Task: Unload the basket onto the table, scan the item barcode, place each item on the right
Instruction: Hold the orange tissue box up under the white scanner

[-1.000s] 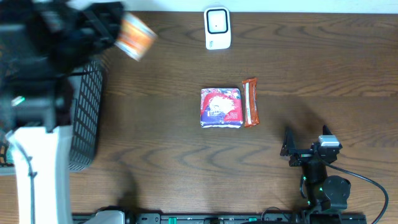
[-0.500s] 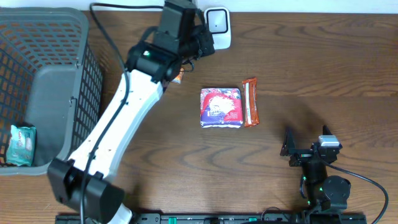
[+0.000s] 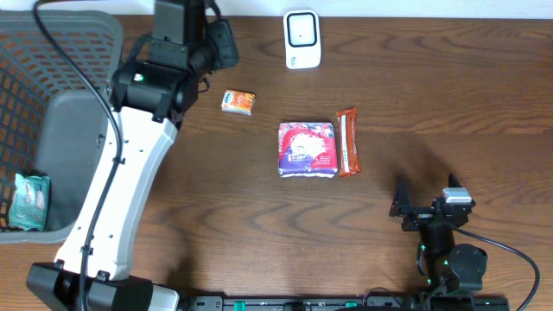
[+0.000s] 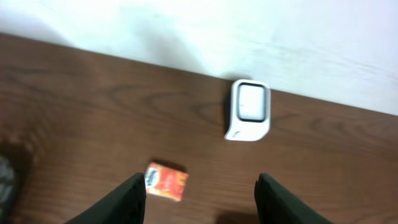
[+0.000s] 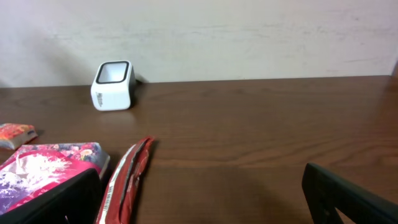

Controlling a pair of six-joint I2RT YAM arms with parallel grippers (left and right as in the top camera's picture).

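Nearest the robot, the right gripper (image 5: 200, 174) is seen spread wide and empty, well short of the white box-shaped barcode scanner (image 3: 302, 39) and to its right. Between gripper and scanner, a pink-and-purple foil pouch (image 3: 307, 149) and a slim red-orange wrapped bar (image 3: 347, 141) are laid side by side. A small orange carton (image 3: 238, 101) is seen loose on the table, left of the scanner and slightly nearer. The left gripper (image 4: 199, 186) hangs close by, fingers parted, nothing grasped. Nothing is presented to the scanner, so scanning is judged unfinished. One teal packet (image 3: 28, 200) is already held in a grey plastic basket (image 3: 52, 52), far left of the scanner. The dark brown wooden tabletop (image 3: 449, 95) is backed by a plain white wall (image 5: 249, 31) just behind the scanner.
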